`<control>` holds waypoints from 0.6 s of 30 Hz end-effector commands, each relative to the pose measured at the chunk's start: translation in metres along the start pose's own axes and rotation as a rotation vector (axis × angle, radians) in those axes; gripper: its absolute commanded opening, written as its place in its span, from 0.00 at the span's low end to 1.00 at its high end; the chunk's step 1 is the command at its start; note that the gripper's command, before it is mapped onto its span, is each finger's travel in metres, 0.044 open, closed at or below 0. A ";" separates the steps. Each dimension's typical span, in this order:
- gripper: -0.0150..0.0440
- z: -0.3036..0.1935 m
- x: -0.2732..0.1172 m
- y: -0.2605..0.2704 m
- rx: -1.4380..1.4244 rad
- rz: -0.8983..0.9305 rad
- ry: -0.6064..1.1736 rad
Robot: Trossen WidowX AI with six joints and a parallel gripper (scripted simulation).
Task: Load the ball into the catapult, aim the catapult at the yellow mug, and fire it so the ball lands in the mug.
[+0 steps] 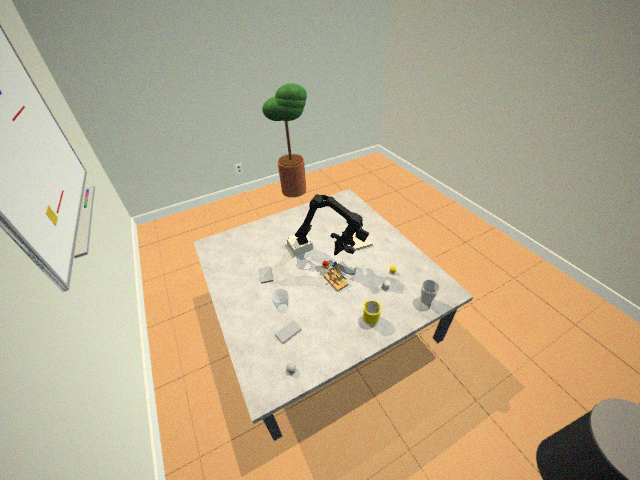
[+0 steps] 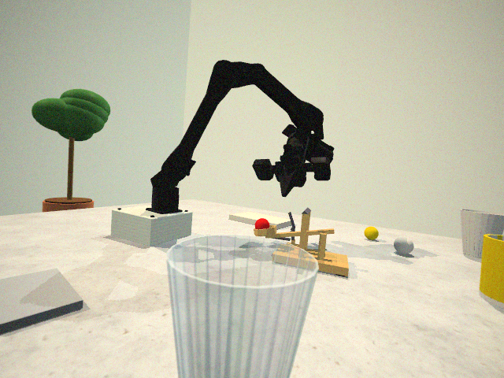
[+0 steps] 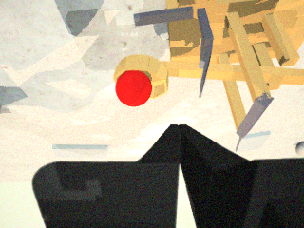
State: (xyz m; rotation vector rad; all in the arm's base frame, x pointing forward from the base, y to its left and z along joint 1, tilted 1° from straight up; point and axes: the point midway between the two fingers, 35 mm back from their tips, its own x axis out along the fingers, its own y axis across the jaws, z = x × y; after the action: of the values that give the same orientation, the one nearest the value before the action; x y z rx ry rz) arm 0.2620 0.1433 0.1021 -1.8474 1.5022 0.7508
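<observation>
The red ball (image 1: 325, 263) (image 2: 261, 224) (image 3: 133, 88) rests in the cup at the end of the throwing arm of the wooden catapult (image 1: 338, 282) (image 2: 334, 264) (image 3: 182, 40). The yellow mug (image 1: 371, 312) (image 2: 493, 268) stands upright near the table's front edge in the top view and is cut off at the right in the exterior view. My gripper (image 1: 337, 253) (image 2: 284, 195) (image 3: 178, 125) is shut and empty. It points down above the catapult, touching neither it nor the ball.
A clear ribbed glass (image 1: 280, 299) (image 2: 240, 317) stands on the table (image 1: 232, 310). A grey cup (image 1: 429, 292) (image 2: 482, 234) is near the right corner. A yellow ball (image 1: 392, 269) (image 2: 371, 233) and a grey ball (image 1: 386, 284) (image 2: 403, 246) lie beyond the catapult. Flat grey blocks lie at the left.
</observation>
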 end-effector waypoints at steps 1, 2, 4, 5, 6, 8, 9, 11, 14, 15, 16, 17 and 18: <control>0.25 -0.008 0.001 0.017 -0.123 -0.007 0.072; 0.25 -0.008 0.002 0.018 -0.128 -0.007 0.075; 0.25 -0.008 0.002 0.018 -0.128 -0.007 0.075; 0.25 -0.008 0.002 0.018 -0.128 -0.007 0.075; 0.25 -0.008 0.002 0.018 -0.128 -0.007 0.075; 0.25 -0.008 0.002 0.018 -0.128 -0.007 0.075; 0.25 -0.008 0.002 0.018 -0.128 -0.007 0.075; 0.25 -0.006 0.003 0.018 -0.128 -0.007 0.075; 0.25 -0.003 0.007 0.018 -0.128 -0.007 0.075; 0.25 -0.002 0.008 0.018 -0.128 -0.007 0.075; 0.25 0.000 0.009 0.018 -0.128 -0.007 0.075; 0.25 0.001 0.010 0.018 -0.128 -0.007 0.075; 0.25 0.002 0.011 0.018 -0.128 -0.007 0.075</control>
State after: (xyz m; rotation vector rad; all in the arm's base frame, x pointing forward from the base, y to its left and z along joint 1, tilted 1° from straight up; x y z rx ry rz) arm 0.2463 0.1356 0.0961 -1.9829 1.5240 0.7969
